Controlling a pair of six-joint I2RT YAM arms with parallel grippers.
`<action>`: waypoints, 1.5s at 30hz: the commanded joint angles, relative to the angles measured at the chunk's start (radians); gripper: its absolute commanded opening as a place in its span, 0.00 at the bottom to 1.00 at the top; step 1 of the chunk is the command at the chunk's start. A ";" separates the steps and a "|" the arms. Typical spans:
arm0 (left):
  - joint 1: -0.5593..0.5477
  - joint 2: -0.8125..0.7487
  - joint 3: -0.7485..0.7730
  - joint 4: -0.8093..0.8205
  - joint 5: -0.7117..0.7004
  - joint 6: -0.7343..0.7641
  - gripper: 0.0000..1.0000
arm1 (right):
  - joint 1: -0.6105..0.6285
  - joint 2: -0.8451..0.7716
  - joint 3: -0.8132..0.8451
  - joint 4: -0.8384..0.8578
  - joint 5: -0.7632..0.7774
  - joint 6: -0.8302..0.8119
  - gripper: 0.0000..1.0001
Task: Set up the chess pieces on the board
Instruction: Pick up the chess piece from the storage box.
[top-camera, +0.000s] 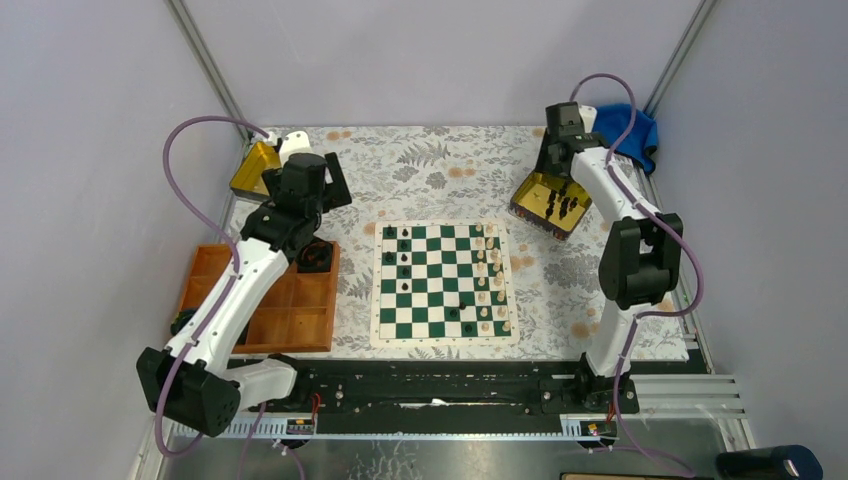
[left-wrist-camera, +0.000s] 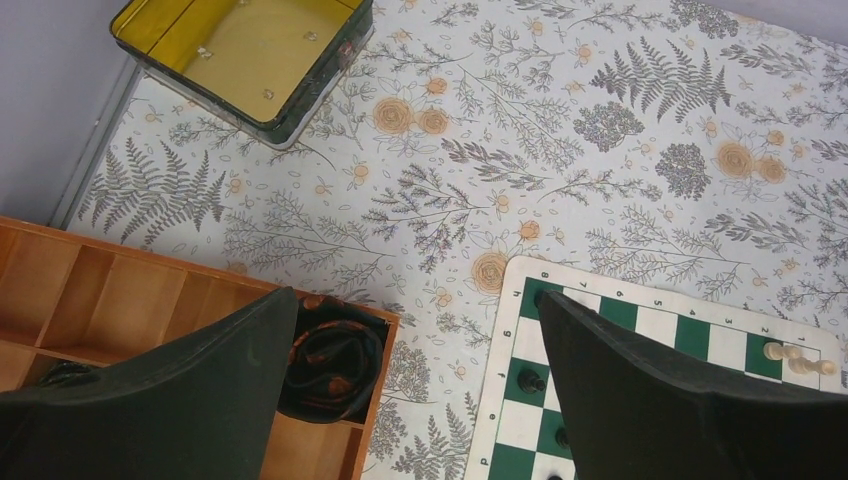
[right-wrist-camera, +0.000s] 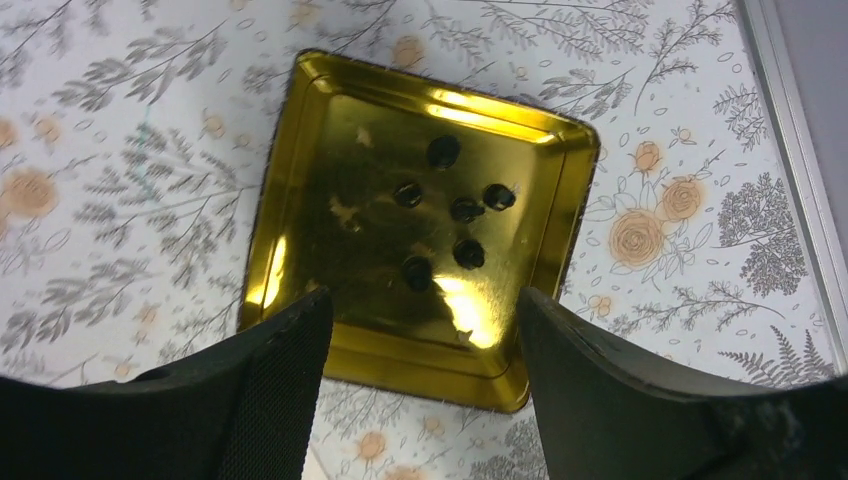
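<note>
The board (top-camera: 445, 283) lies flat at the table's middle. Several black chess pieces (top-camera: 403, 258) stand along its left column, and a few more sit near its front edge, right of centre. Others rest in a gold tin (right-wrist-camera: 420, 375) at the back right (top-camera: 530, 195), seen from above as dark blobs (right-wrist-camera: 455, 215). My right gripper (right-wrist-camera: 420, 300) hangs open over the tin's near rim, holding nothing (top-camera: 558, 165). My left gripper (left-wrist-camera: 415, 300) is open and empty above the cloth between the wooden tray and the board's corner (left-wrist-camera: 510, 330). A black piece (left-wrist-camera: 531, 381) stands beside its right finger.
Cream chess pieces (top-camera: 488, 280) line the board's right columns. An orange compartmented tray (top-camera: 265, 300) sits at the left, with a dark bundle (left-wrist-camera: 335, 360) in one cell. A second gold tin (left-wrist-camera: 245, 55) stands at the back left. A blue cloth (top-camera: 625, 130) lies at the back right.
</note>
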 joint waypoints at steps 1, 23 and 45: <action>0.006 0.014 0.029 0.069 -0.002 0.007 0.99 | -0.036 0.071 0.044 0.041 -0.039 0.027 0.73; 0.008 0.087 0.046 0.069 0.012 -0.028 0.99 | -0.098 0.311 0.187 0.048 -0.154 0.017 0.55; 0.008 0.141 0.064 0.076 0.007 -0.027 0.99 | -0.109 0.377 0.241 0.026 -0.175 0.015 0.46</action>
